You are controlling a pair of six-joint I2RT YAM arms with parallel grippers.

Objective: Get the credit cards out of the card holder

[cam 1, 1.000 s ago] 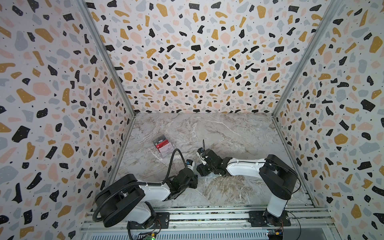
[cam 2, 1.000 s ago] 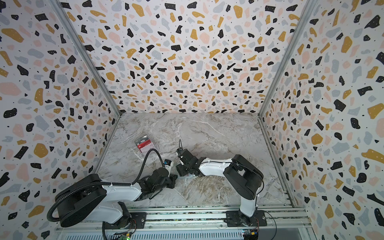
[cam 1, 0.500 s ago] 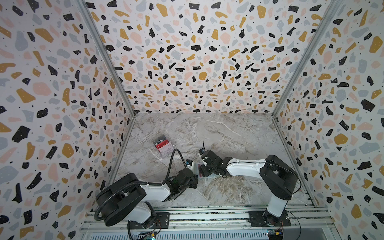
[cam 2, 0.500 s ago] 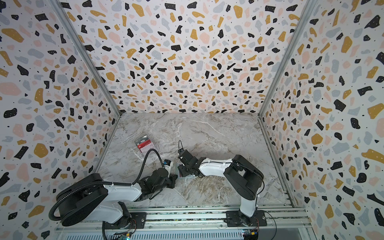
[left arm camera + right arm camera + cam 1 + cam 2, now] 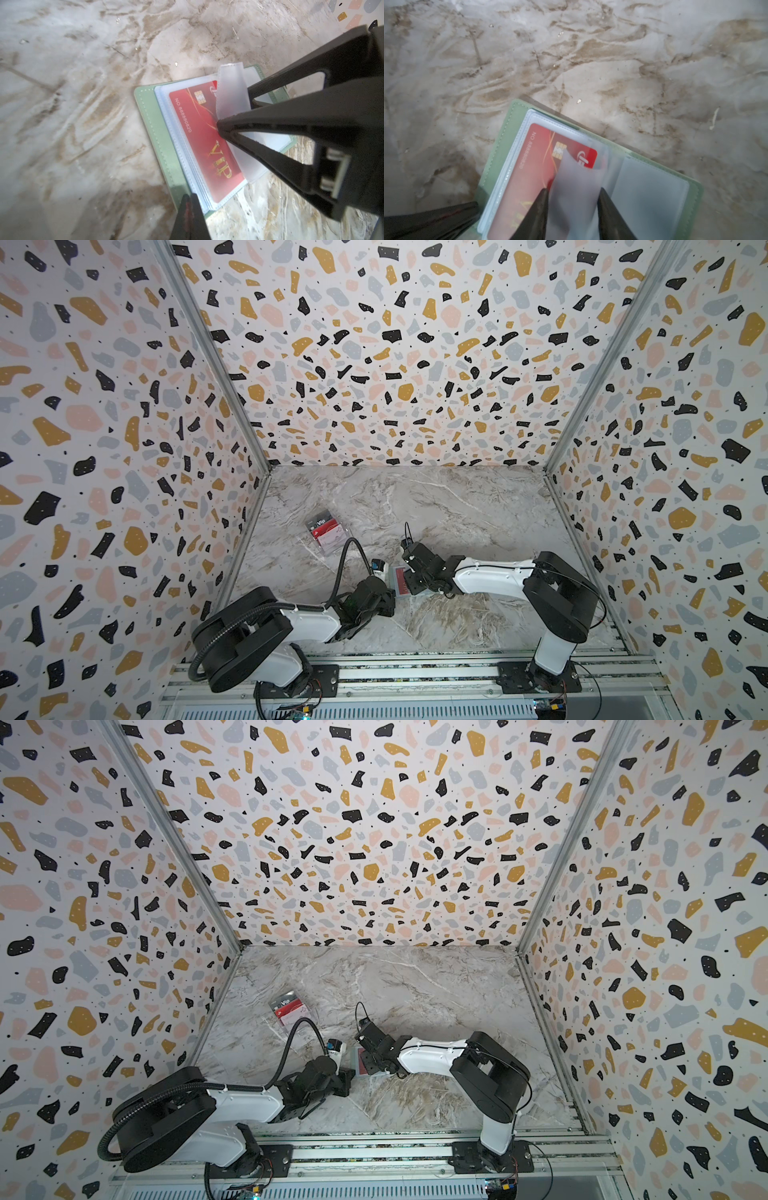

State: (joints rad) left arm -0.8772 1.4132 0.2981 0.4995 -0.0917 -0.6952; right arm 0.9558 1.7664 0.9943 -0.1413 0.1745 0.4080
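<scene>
The card holder [image 5: 153,124] [image 5: 500,145] lies open on the marble table, mint green with clear sleeves; both top views show it near the front middle [image 5: 394,593] [image 5: 358,1073]. A red credit card [image 5: 199,135] [image 5: 533,166] printed "VIP" sits in the sleeve of its upper page. My right gripper [image 5: 573,190] [image 5: 233,112] [image 5: 409,585] is open, its tips straddling one clear sleeve [image 5: 577,182] that bows up between them. My left gripper [image 5: 190,196] [image 5: 388,599] is shut, its tip resting on the holder's green cover edge.
A clear plastic box [image 5: 326,531] [image 5: 291,1009] lies toward the back left, holding a dark card printed "Vip" and a red-and-white one. Patterned walls enclose the table on three sides. The arm bases stand on a rail along the front edge.
The right gripper's jaws have narrowed around the clear sleeve, which now bows up. Both arms have stayed nearly in place over the holder.
</scene>
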